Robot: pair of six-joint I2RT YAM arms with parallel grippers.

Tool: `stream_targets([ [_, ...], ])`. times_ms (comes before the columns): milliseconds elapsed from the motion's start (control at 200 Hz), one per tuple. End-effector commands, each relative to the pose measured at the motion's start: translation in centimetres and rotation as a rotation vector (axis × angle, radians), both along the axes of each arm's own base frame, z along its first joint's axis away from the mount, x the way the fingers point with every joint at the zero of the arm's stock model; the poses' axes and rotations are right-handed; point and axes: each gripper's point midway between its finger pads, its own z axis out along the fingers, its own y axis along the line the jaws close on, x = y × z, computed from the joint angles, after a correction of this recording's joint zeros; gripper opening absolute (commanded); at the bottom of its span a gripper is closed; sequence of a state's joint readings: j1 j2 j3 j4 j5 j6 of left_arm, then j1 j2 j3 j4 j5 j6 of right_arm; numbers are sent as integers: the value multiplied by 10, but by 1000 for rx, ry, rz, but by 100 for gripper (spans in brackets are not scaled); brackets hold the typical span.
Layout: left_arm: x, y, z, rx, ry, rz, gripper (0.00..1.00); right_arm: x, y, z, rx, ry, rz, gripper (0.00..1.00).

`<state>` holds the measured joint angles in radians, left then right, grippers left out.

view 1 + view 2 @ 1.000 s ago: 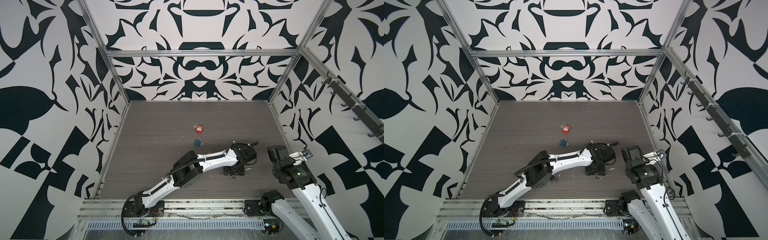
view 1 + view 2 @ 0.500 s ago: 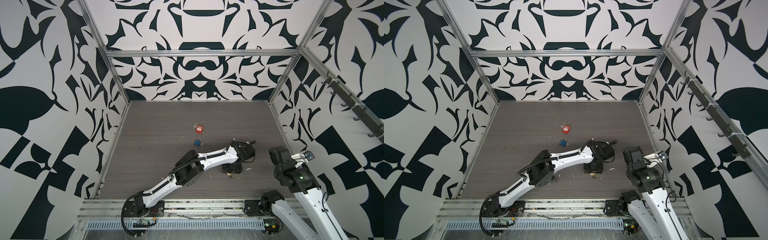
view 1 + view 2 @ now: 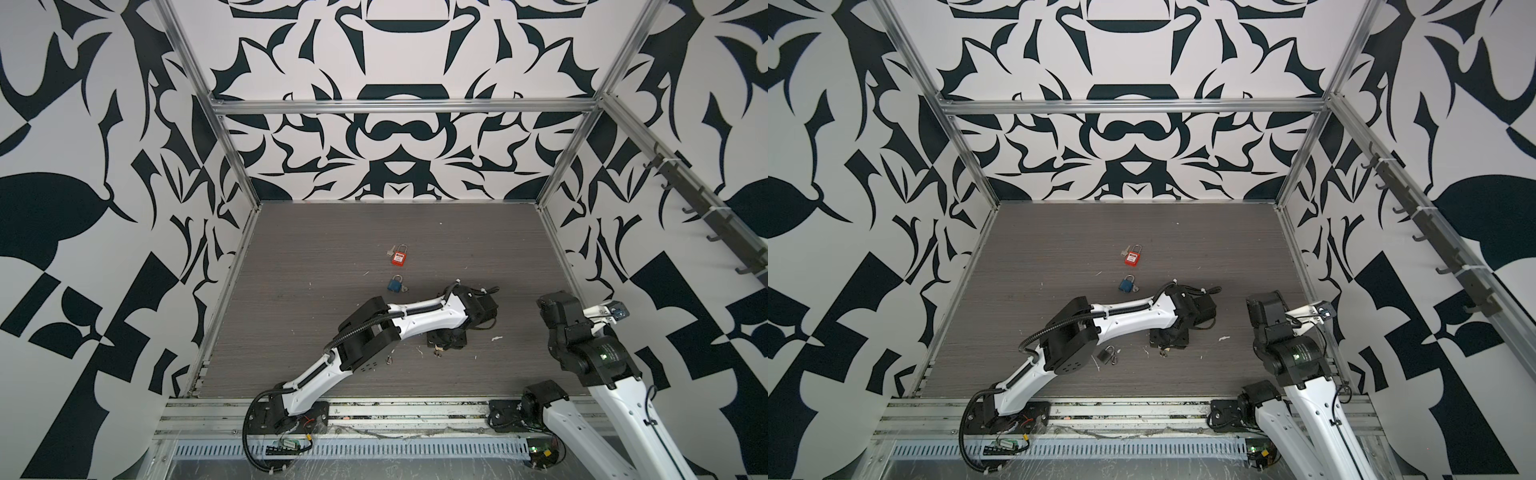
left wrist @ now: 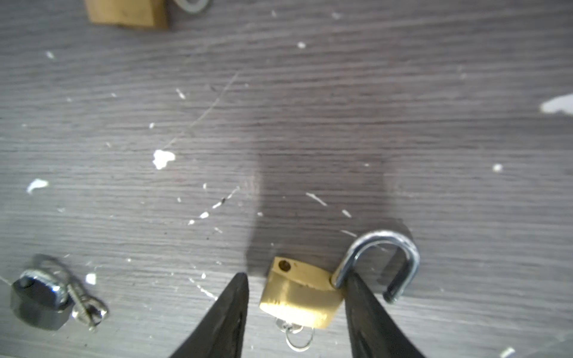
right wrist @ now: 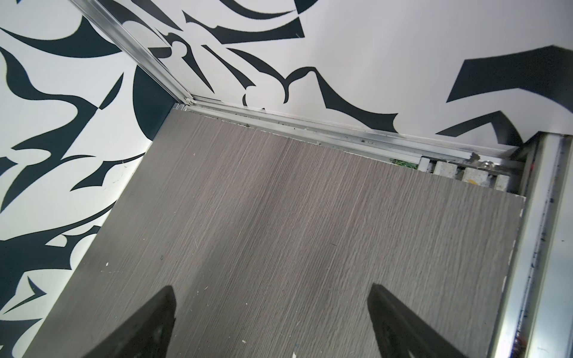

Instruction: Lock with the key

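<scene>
A brass padlock (image 4: pixel 297 294) lies on the grey floor with its steel shackle (image 4: pixel 384 254) swung open. A key on a small ring (image 4: pixel 294 331) sticks out of its underside. My left gripper (image 4: pixel 297 277) straddles the padlock body. One finger touches the side by the shackle and the other stands a small gap away. In both top views the left gripper (image 3: pixel 442 343) points down at this padlock (image 3: pixel 1165 352). My right gripper (image 5: pixel 273 288) is open over bare floor near the right wall, holding nothing.
A black padlock with a key (image 4: pixel 40 303) lies near the left arm's elbow (image 3: pixel 1105 354). Another brass padlock (image 4: pixel 127 14) shows at the wrist view's edge. A blue padlock (image 3: pixel 395 284) and a red padlock (image 3: pixel 399 258) lie farther back. Patterned walls enclose the floor.
My left gripper's jaws have narrowed around the brass padlock and the arm has shifted slightly. The right arm has moved a little.
</scene>
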<state>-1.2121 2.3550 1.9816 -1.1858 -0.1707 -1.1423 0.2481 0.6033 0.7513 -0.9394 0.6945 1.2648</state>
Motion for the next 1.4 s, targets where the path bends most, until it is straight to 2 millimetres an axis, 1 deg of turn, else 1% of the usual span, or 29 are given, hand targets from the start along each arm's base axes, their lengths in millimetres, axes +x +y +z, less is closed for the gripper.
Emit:
stream_targets([
  [0, -6, 16, 1, 52, 9, 21, 53, 4, 1, 0, 7, -11, -1, 98],
  [175, -4, 8, -8, 18, 29, -6, 52, 3, 2, -3, 12, -1, 5, 98],
  [240, -2, 7, -10, 5, 29, -9, 49, 2, 2, -4, 11, -2, 4, 98],
  [360, 0, 9, -13, -10, 41, 3, 42, 0, 0, -5, 10, -8, -1, 98],
  [500, 0, 12, -13, -24, 45, 2, 41, 0, -1, -4, 3, -11, -5, 99],
  [640, -5, 17, -12, -21, 61, -8, 39, 3, 0, -2, -3, -5, -5, 99],
  [665, -6, 19, -12, -20, 64, -9, 40, 4, 0, -2, -1, -5, -2, 99],
  [810, -11, 29, -7, -18, 63, -6, 56, 7, 1, -1, -8, -5, 6, 99],
  [870, -13, 31, -5, -23, 59, -12, 58, 7, 1, -2, -10, -6, 6, 99],
  [990, -16, 31, -6, -22, 65, -17, 58, 8, 0, -2, -14, -8, 7, 99],
  [1135, -19, 26, -11, -31, 83, -24, 54, 6, 0, -1, -15, -8, 6, 99],
  [1230, -19, 26, -11, -31, 80, -27, 52, 5, 0, -1, -15, -11, 7, 99],
  [1300, -20, 26, -11, -31, 81, -27, 49, 5, 0, -1, -16, -10, 6, 99],
  [1395, -24, 28, -11, -26, 86, -26, 42, 5, -1, 1, -15, -13, 3, 99],
])
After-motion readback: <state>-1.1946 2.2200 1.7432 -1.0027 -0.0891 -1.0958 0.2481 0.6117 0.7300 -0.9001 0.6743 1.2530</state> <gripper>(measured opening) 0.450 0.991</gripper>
